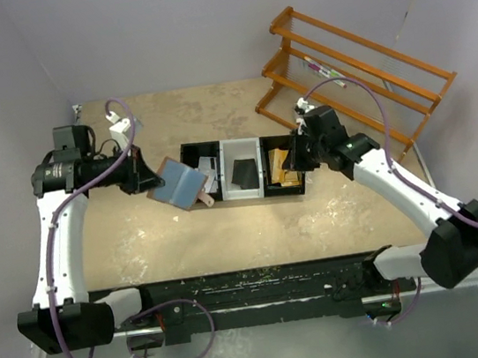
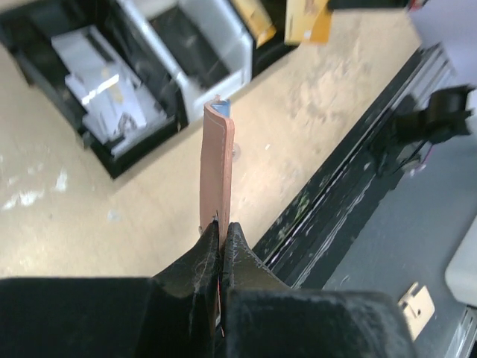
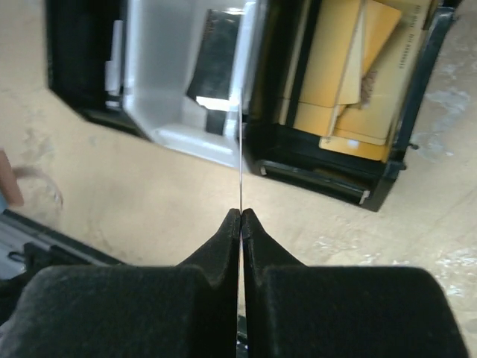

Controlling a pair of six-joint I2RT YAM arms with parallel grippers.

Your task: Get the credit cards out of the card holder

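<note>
**Left of centre, a wallet gripped; at right, a card pinched**

Left of centre in the top view, the left gripper is clamped on the wallet, blue lining showing. Right of centre, the right gripper pinches a thin card edge-on. More cards lie in the black tray.

One card holder, three bins, one rack, two arms

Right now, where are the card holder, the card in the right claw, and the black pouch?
card holder (image 1: 179, 185), top view, on its open blue lining.
card (image 3: 242, 127), right wrist view, on its thin edge.
black pouch (image 1: 244, 173), top view, on its middle.
</note>
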